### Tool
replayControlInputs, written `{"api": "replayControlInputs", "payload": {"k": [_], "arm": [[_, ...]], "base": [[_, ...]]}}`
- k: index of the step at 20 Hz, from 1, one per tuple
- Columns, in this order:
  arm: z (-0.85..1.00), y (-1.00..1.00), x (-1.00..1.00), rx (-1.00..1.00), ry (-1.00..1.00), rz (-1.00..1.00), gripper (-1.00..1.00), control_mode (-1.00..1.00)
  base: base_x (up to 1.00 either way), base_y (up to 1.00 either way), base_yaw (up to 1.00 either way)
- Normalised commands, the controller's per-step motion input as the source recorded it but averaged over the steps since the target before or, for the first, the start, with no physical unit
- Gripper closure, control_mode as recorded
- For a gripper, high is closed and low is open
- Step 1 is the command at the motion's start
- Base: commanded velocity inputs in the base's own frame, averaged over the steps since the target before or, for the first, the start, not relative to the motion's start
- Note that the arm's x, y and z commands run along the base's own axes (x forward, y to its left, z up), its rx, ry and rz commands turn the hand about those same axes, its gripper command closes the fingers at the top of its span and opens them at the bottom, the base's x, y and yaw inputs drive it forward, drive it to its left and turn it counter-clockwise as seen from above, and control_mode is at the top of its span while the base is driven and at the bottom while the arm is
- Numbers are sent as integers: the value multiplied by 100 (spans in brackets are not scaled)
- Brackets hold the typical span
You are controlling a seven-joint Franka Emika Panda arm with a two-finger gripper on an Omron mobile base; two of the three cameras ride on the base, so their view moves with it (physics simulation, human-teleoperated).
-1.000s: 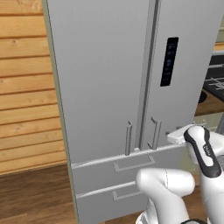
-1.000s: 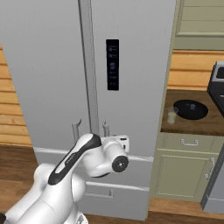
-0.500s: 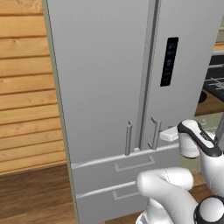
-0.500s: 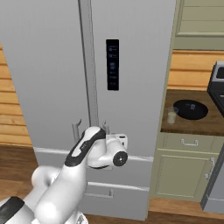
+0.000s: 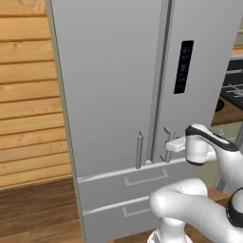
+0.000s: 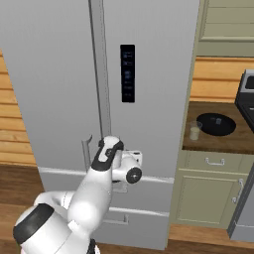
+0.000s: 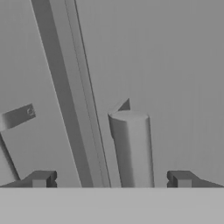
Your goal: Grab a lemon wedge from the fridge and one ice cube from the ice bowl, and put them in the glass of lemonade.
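The tall grey fridge (image 5: 109, 95) (image 6: 59, 74) stands with both doors shut, so the lemon wedge is hidden. My gripper (image 5: 169, 146) (image 7: 111, 179) is open and right up against the right door. That door's vertical bar handle (image 7: 131, 148) (image 5: 167, 137) stands between the two fingertips (image 7: 41, 179), nearer the right one, and nothing is gripped. On the counter to the right, the black ice bowl (image 6: 216, 124) sits beside the small glass of lemonade (image 6: 194, 131).
The left door's handle (image 5: 139, 149) runs just beside the right one, with two drawers (image 5: 142, 179) below. Beige cabinets (image 6: 208, 198) carry the brown counter (image 6: 208, 144). A dark stove (image 6: 246, 94) is at the far right, and a wooden wall (image 5: 28, 118) on the left.
The hand has moved up and in toward the fridge, from beside the right door to its handle. The jaws have stayed open.
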Motion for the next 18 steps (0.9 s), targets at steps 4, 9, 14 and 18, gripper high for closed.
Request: {"api": "replayControlInputs", "payload": {"k": [4, 9, 14, 18], "arm": [[-2, -24, 7, 1, 4, 0, -100, -100], [-8, -19, 5, 0, 1, 0, -100, -100], [0, -30, 15, 0, 7, 0, -100, -100], [0, -3, 29, 0, 3, 0, -100, -100]], "base": [[0, 0, 0], [0, 0, 0], [0, 0, 0], [0, 0, 0]]}}
